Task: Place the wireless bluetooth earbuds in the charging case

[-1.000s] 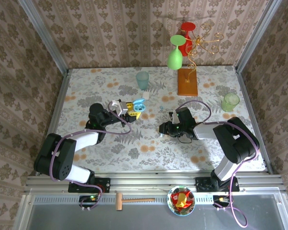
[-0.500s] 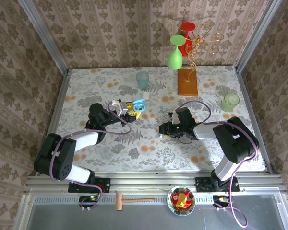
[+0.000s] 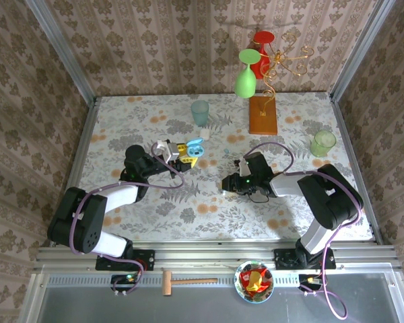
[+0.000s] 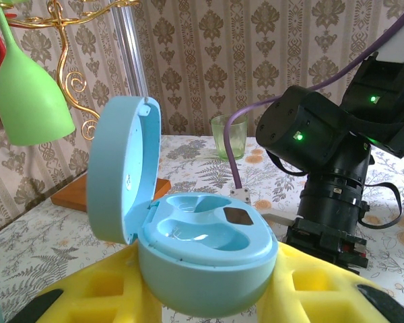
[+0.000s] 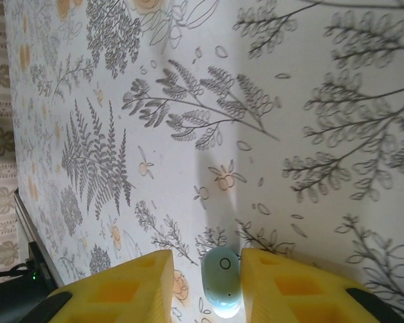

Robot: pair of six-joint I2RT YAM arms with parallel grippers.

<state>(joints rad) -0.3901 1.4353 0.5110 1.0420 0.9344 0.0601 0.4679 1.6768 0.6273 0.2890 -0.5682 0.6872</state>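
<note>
**Floral-print desk (image 3: pixel 188 208), right hand low**

Left hand (image 4: pixel 209 299) clenched on round light-blue plastic charging case (image 4: pixel 209 249), lid hinged open and standing up; right hand (image 5: pixel 207 296) close over desk, tiny glossy pale-blue earbud (image 5: pixel 222 288) lying between its yellow fingers (image 5: pixel 121 296), touching one; grip there: cannot tell

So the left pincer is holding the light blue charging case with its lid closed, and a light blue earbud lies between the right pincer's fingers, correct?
No, the lid is open, standing up on its hinge, as the left wrist view shows. The rest holds: the left pincer holds the light blue charging case, and a light blue earbud lies between the fingers of the right pincer.
</note>
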